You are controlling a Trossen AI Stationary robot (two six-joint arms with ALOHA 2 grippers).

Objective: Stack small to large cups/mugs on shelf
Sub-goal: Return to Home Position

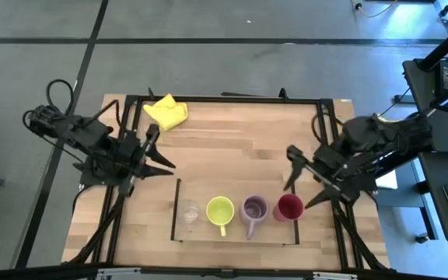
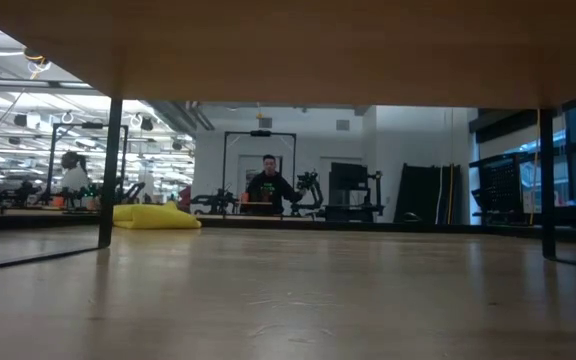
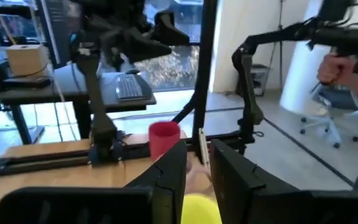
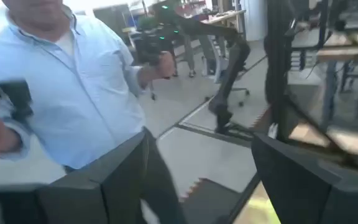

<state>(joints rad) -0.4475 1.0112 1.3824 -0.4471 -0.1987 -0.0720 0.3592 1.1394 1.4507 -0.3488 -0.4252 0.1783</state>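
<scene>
Both grippers hang over the table with fingers apart, holding nothing. The right gripper [image 1: 296,197] spreads its tips just beside the red cup [image 1: 289,208], which ends a row on the shelf [image 1: 232,233]. Next out from those fingers stand the purple mug [image 1: 254,208], the yellow-green mug [image 1: 220,210] and the tiny clear glass [image 1: 189,211], which is nearest the left gripper [image 1: 163,149] yet apart from its fingers.

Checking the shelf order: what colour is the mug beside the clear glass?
That mug is yellow-green; the high view shows it best.
</scene>
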